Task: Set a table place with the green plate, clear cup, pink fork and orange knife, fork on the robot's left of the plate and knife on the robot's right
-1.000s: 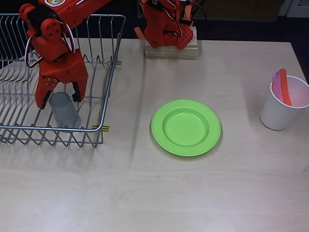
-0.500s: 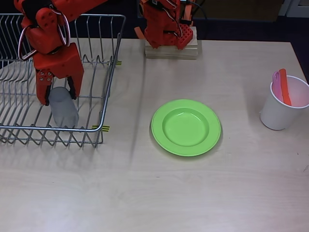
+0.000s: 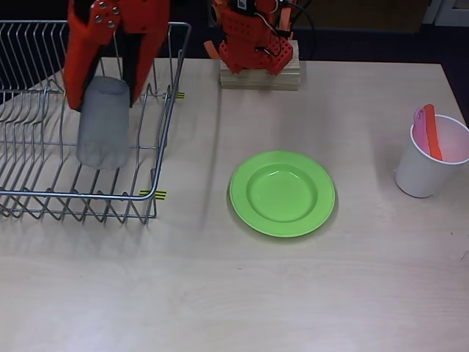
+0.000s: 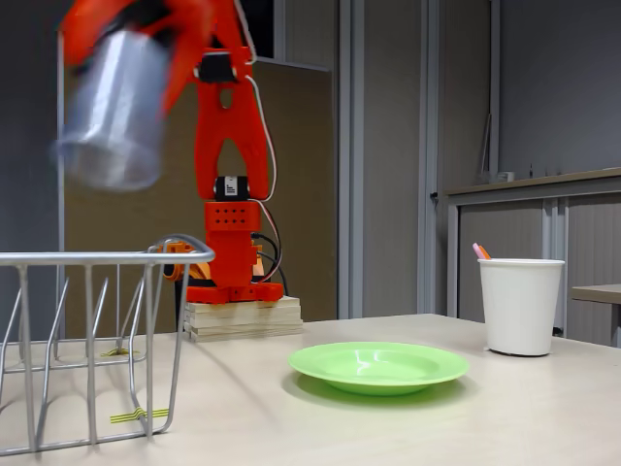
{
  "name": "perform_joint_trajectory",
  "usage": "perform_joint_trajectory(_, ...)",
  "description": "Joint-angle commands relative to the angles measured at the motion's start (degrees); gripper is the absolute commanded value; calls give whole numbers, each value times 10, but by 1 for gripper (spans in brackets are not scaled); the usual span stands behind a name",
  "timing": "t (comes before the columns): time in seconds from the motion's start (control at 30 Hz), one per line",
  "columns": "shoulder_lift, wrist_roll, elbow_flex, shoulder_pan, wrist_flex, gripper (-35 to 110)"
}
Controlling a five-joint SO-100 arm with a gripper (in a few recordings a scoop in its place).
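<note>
My red-orange gripper (image 3: 102, 88) pinches the translucent greyish frosted plastic cup (image 3: 103, 123) by one end, one finger on each side. In the fixed view the cup (image 4: 114, 109) hangs blurred, high above the wire dish rack (image 4: 92, 330), clear of its rim. My arm runs back to the pale wooden block base (image 3: 260, 75) at the far table edge. The round lime-green plastic plate (image 3: 283, 193) sits on the pale wood table (image 3: 242, 293), well apart from the rack. Near the overhead view's right edge, a white paper cup (image 3: 429, 165) holds the pink plastic fork (image 3: 420, 121) and the slim orange-red plastic knife (image 3: 432, 132).
</note>
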State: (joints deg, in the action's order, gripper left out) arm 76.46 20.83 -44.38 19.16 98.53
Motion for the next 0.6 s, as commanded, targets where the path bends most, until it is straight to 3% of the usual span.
perform_joint_trajectory(0.0, 28, 36, 17, -67, -18, 21)
perform_joint_trajectory(0.37, -207, 224, 176, -228, -62, 21)
perform_joint_trajectory(0.57, -342, 325, 272, -283, -37, 22)
